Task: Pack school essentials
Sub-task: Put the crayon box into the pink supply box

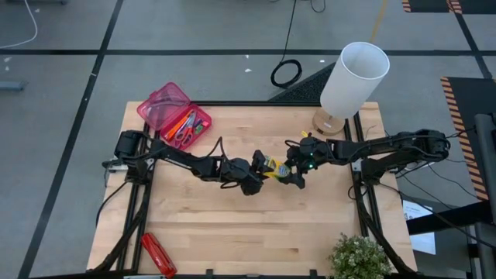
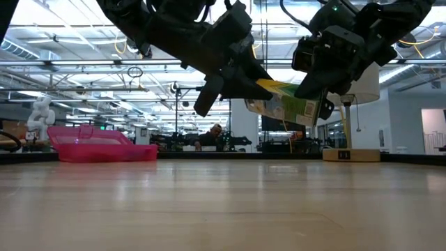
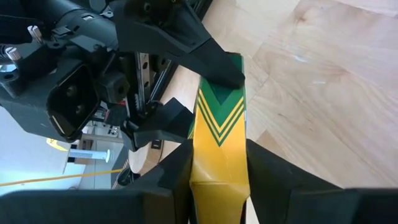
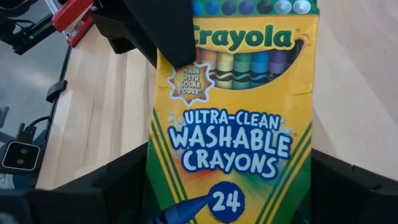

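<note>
Overhead, the two arms meet at mid-frame above the wooden tabletop (image 1: pixel 232 225). The left tool (image 1: pixel 260 172) is clamped and the right tool (image 1: pixel 295 173) is opening on the crayon box (image 1: pixel 273 167), which hangs between them, one tool at each end. At upper left sits an open pink case (image 1: pixel 167 108) with scissors (image 1: pixel 184 132) and orange pens inside. A white lamp (image 1: pixel 353 81) stands at upper right, a red stapler (image 1: pixel 158 254) lies at lower left, and a plant (image 1: pixel 359 258) shows at the bottom right edge.

At table height, the box (image 2: pixel 284 103) hangs tilted in the upper middle of the frame, well clear of the tabletop (image 2: pixel 223 209). Dark fingers from the left tool (image 2: pixel 240 84) pinch it, while those of the right tool (image 2: pixel 317 87) are opening around it. The case (image 2: pixel 97 148) rests at far left and the lamp's base (image 2: pixel 352 155) at right.

In the left wrist picture, the box (image 3: pixel 219 143) runs up the centre, showing yellow card with green chevrons. The left arm's own fingers (image 3: pixel 171 177) press its near end, and the right tool (image 3: pixel 205 65) is opening at the far end.

In the right wrist picture, the box front (image 4: pixel 236 124) fills the middle and reads "Crayola", "ULTRA-CLEAN WASHABLE CRAYONS", "24" and "MADE WITH SOLAR POWER". The right arm's fingers (image 4: pixel 118 180) bracket the bottom, the left tool (image 4: pixel 168 31) holds the top corner, and the stapler (image 4: pixel 78 15) shows at upper left.
</note>
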Robot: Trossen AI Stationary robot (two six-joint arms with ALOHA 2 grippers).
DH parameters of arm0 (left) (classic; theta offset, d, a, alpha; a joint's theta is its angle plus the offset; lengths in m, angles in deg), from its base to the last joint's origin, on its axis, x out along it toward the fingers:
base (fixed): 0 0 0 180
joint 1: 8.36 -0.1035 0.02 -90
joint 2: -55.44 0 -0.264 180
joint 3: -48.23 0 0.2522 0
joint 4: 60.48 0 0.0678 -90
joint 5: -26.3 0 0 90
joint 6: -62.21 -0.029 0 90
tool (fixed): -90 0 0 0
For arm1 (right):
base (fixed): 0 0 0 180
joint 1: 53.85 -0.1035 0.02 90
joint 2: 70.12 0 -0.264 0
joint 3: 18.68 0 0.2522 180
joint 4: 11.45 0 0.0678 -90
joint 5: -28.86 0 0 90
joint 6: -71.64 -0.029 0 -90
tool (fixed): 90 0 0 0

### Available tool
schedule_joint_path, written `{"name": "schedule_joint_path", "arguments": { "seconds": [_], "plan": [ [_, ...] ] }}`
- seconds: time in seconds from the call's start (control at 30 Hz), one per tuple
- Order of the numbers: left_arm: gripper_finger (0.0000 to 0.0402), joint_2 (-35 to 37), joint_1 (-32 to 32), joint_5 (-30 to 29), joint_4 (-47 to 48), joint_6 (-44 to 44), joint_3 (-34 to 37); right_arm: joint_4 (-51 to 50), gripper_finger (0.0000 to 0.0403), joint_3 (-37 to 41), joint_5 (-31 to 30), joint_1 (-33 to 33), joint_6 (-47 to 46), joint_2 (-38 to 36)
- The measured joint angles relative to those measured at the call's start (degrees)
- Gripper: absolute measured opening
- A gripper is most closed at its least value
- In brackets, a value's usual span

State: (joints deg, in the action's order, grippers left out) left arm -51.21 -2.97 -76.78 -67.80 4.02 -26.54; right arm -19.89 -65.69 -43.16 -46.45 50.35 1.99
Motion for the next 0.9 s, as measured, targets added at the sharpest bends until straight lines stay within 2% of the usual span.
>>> {"name": "schedule_joint_path", "arguments": {
  "seconds": [0.27, 0.47, 0.67, 0.77, 0.9],
  "plan": [
    [0.0129, 0.00, 0.00, -0.09, -0.07, 0.26, 0.02, 0.73, 0.0371, 0.00, -0.18, 0.00, 1.87, -0.19],
    [0.0129, 0.05, 0.08, -1.89, -0.21, 0.37, 0.02, 0.70, 0.0386, 0.02, -0.58, 0.02, 3.72, -2.83],
    [0.0129, 0.11, 0.64, -8.42, -0.44, -0.08, 0.02, 0.42, 0.0383, 0.04, -8.85, 0.00, 7.05, -8.82],
    [0.0129, 0.11, 0.98, -11.45, 0.44, -0.01, 0.10, 0.64, 0.0382, 0.00, -11.10, 0.00, 8.74, -12.18],
    [0.0129, 0.75, 1.11, -12.95, -0.15, 1.30, 0.03, -0.87, 0.0381, 0.00, -14.29, -0.39, 9.40, -15.48]
  ]
}}
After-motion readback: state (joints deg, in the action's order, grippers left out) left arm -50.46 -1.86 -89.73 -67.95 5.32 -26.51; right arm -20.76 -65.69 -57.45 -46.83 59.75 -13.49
